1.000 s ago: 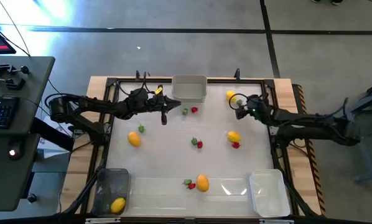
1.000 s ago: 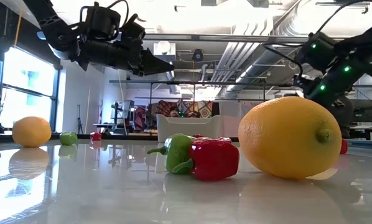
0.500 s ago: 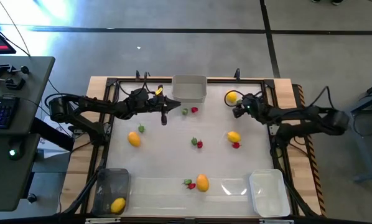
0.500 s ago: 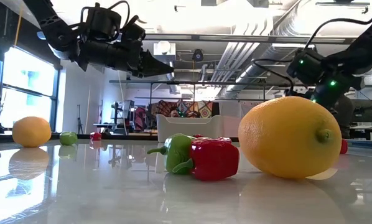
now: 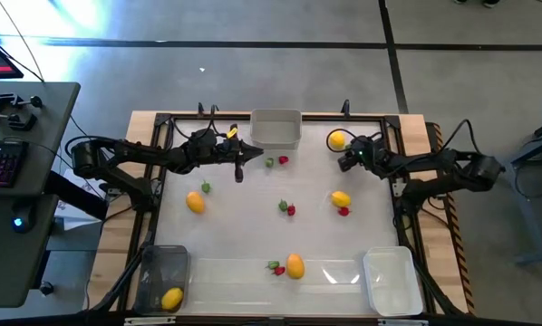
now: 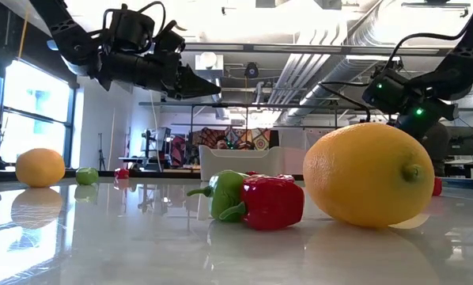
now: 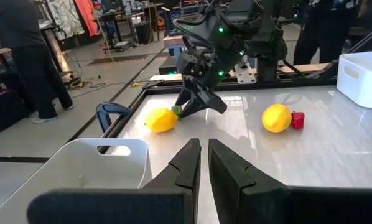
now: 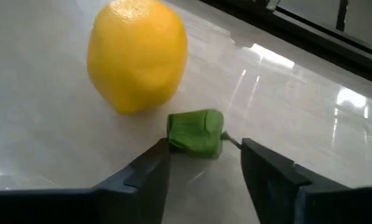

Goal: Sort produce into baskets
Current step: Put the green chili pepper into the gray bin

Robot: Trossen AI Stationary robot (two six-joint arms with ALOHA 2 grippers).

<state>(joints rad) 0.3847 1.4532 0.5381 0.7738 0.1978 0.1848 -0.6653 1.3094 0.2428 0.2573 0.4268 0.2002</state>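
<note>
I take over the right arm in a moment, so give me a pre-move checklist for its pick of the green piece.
1. Green piece between the right gripper fingers: ok.
2. Fingers closed onto it: not ok, a gap shows on one side.
3. Lemon out of the grip: ok, it sits just beyond the green piece.
4. Left gripper out of the way: ok, shut and empty beside the grey basket.
5. Which basket takes green pieces: cannot tell.
</note>
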